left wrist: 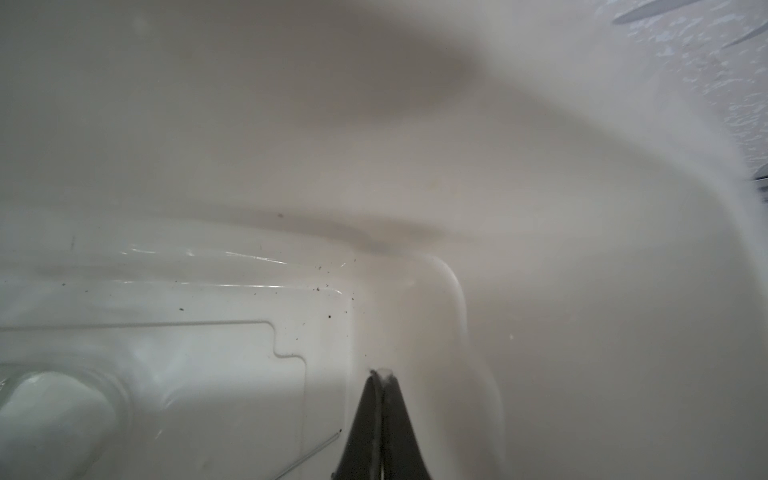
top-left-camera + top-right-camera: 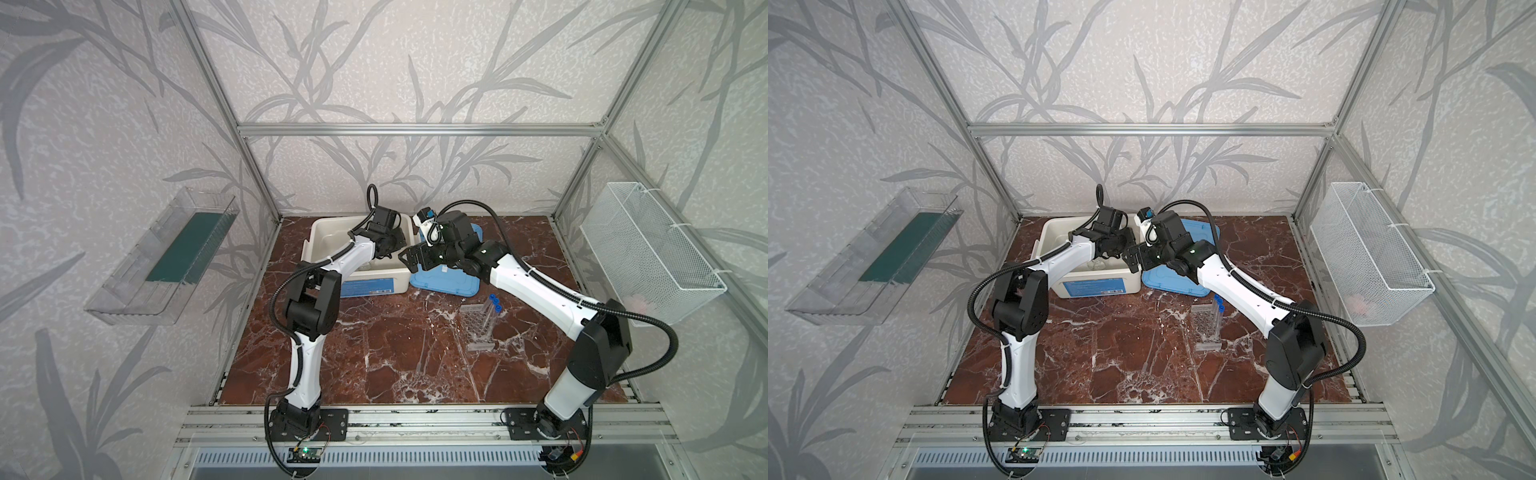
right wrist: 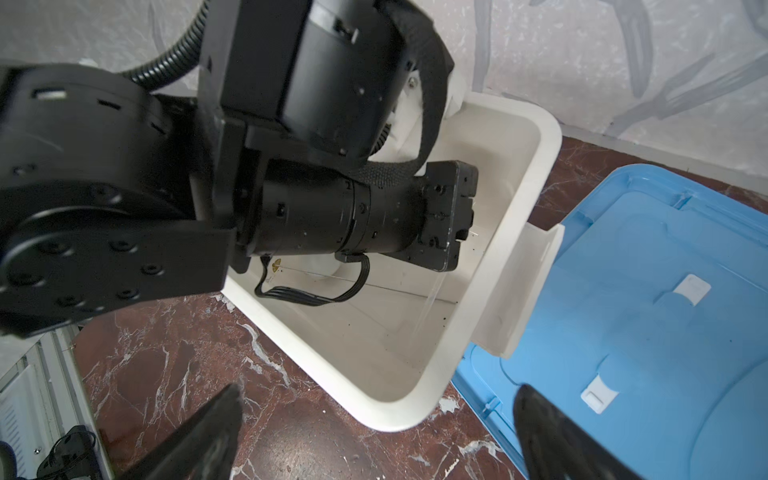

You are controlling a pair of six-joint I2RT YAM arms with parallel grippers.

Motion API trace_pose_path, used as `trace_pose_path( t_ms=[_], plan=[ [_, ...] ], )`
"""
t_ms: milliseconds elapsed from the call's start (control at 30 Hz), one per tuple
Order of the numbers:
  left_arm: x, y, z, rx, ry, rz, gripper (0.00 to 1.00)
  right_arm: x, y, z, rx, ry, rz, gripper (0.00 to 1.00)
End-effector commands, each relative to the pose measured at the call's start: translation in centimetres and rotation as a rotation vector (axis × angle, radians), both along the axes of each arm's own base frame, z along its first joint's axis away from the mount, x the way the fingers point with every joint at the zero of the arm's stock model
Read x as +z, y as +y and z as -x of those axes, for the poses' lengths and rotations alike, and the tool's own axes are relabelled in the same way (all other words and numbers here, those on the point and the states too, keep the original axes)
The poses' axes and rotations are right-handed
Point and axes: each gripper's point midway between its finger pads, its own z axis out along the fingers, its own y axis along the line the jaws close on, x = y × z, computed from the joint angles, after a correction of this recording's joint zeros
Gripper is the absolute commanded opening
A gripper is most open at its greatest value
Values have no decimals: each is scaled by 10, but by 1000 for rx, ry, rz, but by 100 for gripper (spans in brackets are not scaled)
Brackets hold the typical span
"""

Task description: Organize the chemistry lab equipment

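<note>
Tubes (image 2: 494, 309) in rack (image 2: 476, 328) on right. Flask (image 1: 54, 415), rod (image 1: 307, 449) left in box (image 2: 316, 232). Left fingers (image 1: 365, 419) together, right fingers (image 3: 199, 436) apart.

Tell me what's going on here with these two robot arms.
The left gripper is shut and reaches down inside the open white box, close to a small glass flask on its floor; whether it pinches anything I can't tell. The right gripper hangs wide open by the box's corner, next to the blue lid lying on the table. The clear rack with blue-capped tubes stands apart.
</note>
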Motion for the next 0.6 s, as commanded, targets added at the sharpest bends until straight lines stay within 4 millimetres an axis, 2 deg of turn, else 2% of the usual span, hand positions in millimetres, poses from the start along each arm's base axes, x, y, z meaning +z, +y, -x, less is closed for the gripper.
trace_pose_path(
  t_ms=[0,233,567],
  plan=[
    [-22,-5,9,-21,37,-24,5,7,1,0,11,-14,-4,100],
    [-42,-9,13,-26,80,-30,9,-2,-2,1,7,-3,12,99],
    [-41,-9,19,-30,83,-81,17,-7,-7,3,-2,-6,29,100]
  ],
)
